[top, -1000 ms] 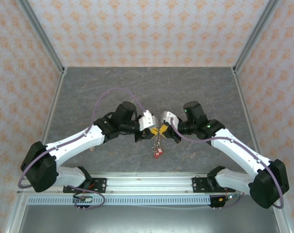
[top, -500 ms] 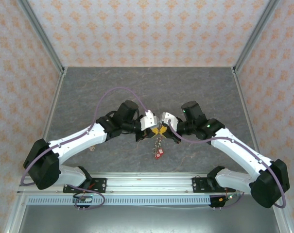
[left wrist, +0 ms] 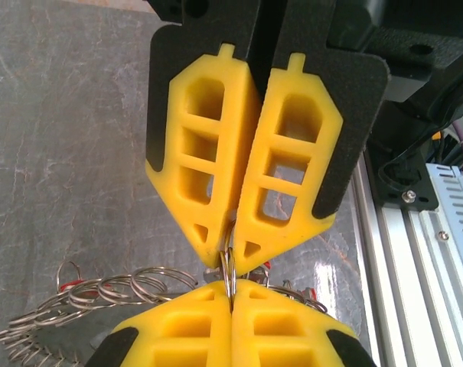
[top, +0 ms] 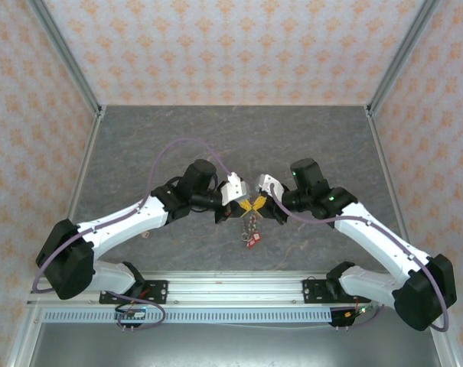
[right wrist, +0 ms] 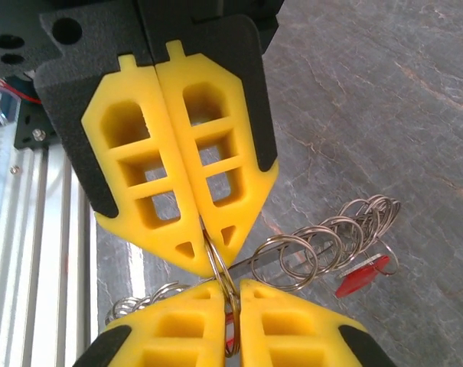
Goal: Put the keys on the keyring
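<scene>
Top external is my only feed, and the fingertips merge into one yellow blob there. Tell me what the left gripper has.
Observer: The left gripper is shut on a thin split ring, held edge-on between its yellow pads.
Operator: Now give me the right one.
Observer: The right gripper is slightly open around that same ring from the opposite side, so the two sets of fingertips meet almost tip to tip.
Operator: Describe what trails off it.
Observer: A chain of linked wire rings runs off to one side, with a red key head by its far end, above the grey table.
</scene>
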Robot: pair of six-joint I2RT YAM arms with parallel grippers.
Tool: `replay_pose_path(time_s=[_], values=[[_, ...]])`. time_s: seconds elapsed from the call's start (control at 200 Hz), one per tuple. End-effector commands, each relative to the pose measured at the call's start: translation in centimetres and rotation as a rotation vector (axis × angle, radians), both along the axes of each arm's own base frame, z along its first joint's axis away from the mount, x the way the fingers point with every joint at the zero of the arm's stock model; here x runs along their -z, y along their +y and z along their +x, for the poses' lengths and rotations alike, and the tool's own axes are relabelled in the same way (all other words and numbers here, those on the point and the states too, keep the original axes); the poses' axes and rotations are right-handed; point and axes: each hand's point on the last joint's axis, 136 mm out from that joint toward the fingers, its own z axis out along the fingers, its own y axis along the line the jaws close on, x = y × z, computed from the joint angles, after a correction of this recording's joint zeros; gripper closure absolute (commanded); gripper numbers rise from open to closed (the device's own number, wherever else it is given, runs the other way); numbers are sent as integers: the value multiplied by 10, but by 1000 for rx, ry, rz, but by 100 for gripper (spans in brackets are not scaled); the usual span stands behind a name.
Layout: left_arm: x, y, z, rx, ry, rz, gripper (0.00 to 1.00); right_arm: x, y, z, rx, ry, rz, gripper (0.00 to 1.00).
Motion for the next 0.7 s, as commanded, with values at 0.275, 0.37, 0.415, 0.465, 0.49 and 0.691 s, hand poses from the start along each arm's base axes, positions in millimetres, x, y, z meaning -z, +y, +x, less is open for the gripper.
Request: replay_pose_path(time_s=[0.275,0.37,0.415,0.465,0.49,0.691], values=[[-31,-5,-4,3,-33,-141,100,-12,3,4,-16,7,159,97],[-26,-1,-1,-24,-36,-114,95,-15,3,6,-9,3,157,100],[-19,2,0,-33,-37,-81,89,-18,3,6,-11,2,155,100],[-13,5,1,-46,-45,-42,84,-22,3,6,-15,-5,154,100],[-9,7,1,-48,-51,-17,83,-24,3,6,-17,-10,153,100],[-1,12,1,-40,-61,53,80,-28,0,5,-21,-42,75,100]])
